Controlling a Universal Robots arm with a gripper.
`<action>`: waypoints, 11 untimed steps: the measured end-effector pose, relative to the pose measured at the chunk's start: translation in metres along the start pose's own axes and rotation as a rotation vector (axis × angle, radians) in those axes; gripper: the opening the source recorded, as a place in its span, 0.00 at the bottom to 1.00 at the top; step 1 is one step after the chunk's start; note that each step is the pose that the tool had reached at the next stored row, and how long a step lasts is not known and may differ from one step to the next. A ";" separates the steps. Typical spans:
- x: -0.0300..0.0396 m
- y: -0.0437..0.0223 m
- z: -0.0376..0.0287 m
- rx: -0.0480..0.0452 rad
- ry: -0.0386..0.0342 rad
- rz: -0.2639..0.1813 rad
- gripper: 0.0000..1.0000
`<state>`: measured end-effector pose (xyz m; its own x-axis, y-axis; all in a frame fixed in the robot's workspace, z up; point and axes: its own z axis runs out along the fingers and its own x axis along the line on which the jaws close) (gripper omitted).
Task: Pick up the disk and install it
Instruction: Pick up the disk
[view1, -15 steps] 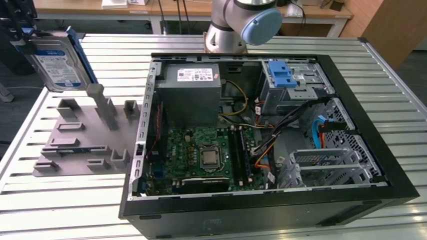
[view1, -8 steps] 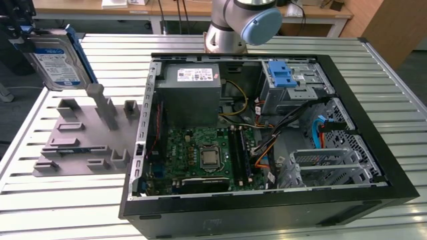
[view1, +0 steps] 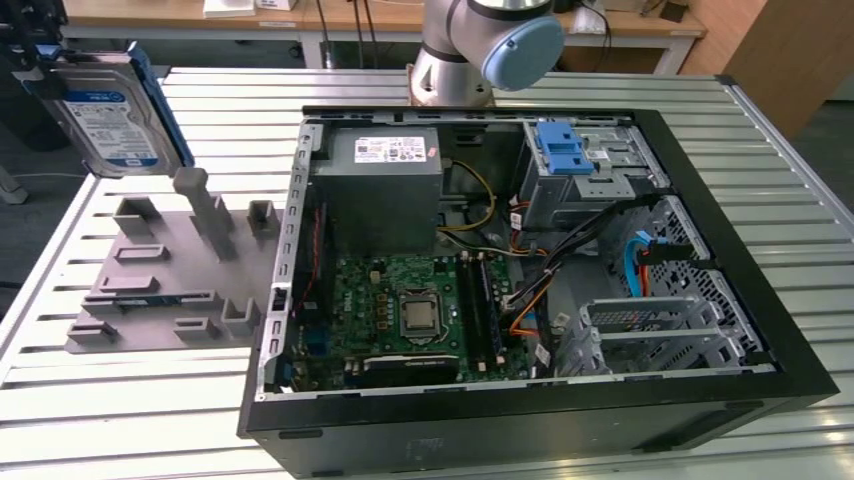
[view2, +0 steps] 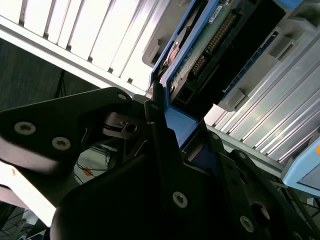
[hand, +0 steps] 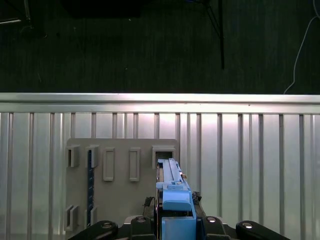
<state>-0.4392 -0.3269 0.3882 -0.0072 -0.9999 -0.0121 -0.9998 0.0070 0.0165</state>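
Upright disk (view1: 114, 118) by grey fixture (view1: 160, 290), open computer case (view1: 534, 425) beside, slatted table (view1: 107, 405)

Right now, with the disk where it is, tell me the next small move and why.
Probably carry the disk sideways toward the open computer case. The gripper has its jaws closed on the blue carrier frame, the disk hangs upright above the grey holder, and the case lies to the exterior view's right.

No print can be read — not on the disk (view1: 114, 120).
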 end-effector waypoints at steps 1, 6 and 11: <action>0.0000 0.0000 -0.0009 0.0001 0.0000 0.000 0.36; 0.0000 0.0001 -0.0053 0.0002 -0.0001 0.000 0.36; -0.0001 0.0002 -0.0090 0.0001 0.0000 0.000 0.36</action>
<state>-0.4392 -0.3270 0.3972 -0.0072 -0.9999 -0.0121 -0.9998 0.0070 0.0163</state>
